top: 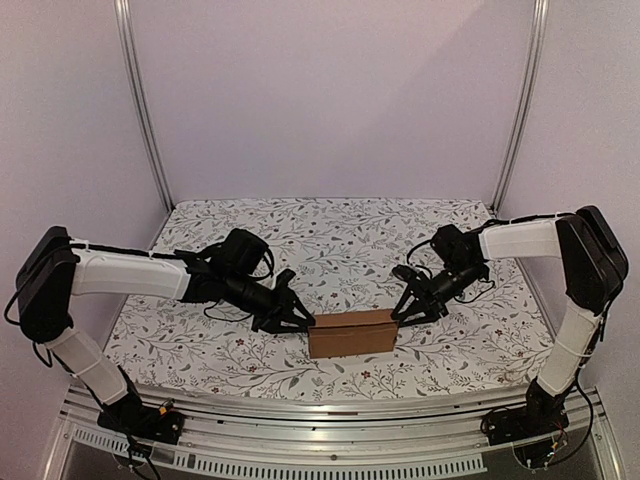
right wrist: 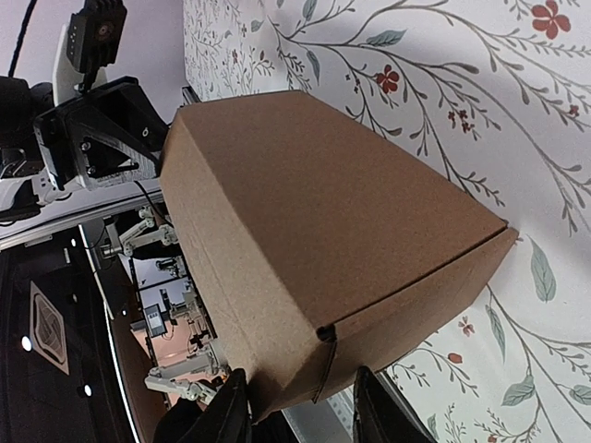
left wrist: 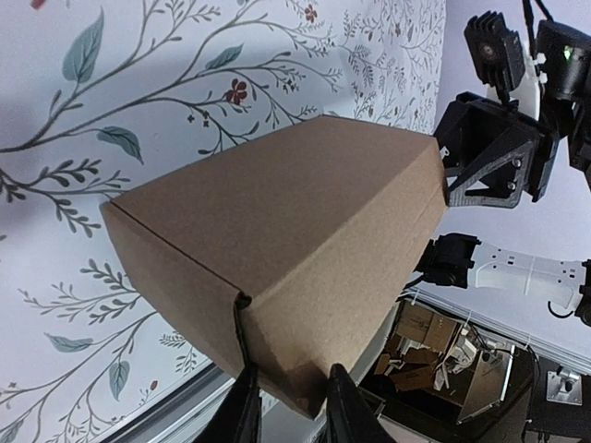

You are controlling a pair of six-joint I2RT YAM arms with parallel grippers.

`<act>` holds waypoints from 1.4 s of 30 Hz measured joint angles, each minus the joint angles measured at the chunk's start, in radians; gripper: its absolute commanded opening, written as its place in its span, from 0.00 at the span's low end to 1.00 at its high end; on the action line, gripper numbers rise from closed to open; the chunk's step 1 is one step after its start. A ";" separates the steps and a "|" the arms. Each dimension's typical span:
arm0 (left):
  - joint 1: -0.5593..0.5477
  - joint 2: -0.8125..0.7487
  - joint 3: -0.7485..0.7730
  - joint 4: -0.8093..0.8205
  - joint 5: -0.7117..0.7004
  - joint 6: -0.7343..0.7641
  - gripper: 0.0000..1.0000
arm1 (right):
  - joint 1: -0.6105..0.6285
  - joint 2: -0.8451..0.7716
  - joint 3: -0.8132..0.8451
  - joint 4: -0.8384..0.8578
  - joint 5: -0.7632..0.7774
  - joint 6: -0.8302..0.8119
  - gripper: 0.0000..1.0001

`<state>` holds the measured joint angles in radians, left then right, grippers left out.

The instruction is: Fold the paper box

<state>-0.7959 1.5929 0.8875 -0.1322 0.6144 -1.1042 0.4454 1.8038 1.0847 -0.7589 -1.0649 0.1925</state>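
Pinching paper box [top: 351,335] ends — clamped by left gripper [top: 300,322], loosely straddled by right gripper [top: 405,312] — could buckle if squeezed unevenly.

Right end effector [right wrist: 300,372] fingers [right wrist: 372,411] cropped; paper box [right wrist: 323,203] grip unclear.

Near front edge, centre: paper box [top: 351,333], brown, oblong, closed up, lying flat on floral-patterned table [top: 330,225]. The left gripper [top: 299,321] meets its left end, the right gripper [top: 404,308] its right end, upper corner
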 measured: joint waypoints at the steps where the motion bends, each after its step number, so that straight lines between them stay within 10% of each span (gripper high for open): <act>1: 0.000 0.003 0.000 0.003 -0.001 0.004 0.25 | 0.001 0.003 0.000 -0.004 0.011 -0.007 0.34; 42: -0.013 -0.010 -0.032 0.001 -0.109 0.080 0.32 | -0.012 0.068 0.051 -0.116 0.038 -0.095 0.32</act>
<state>-0.8089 1.5829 0.8555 -0.1314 0.5049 -1.0237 0.4332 1.8721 1.1362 -0.8749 -1.0267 0.0978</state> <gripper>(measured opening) 0.323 0.316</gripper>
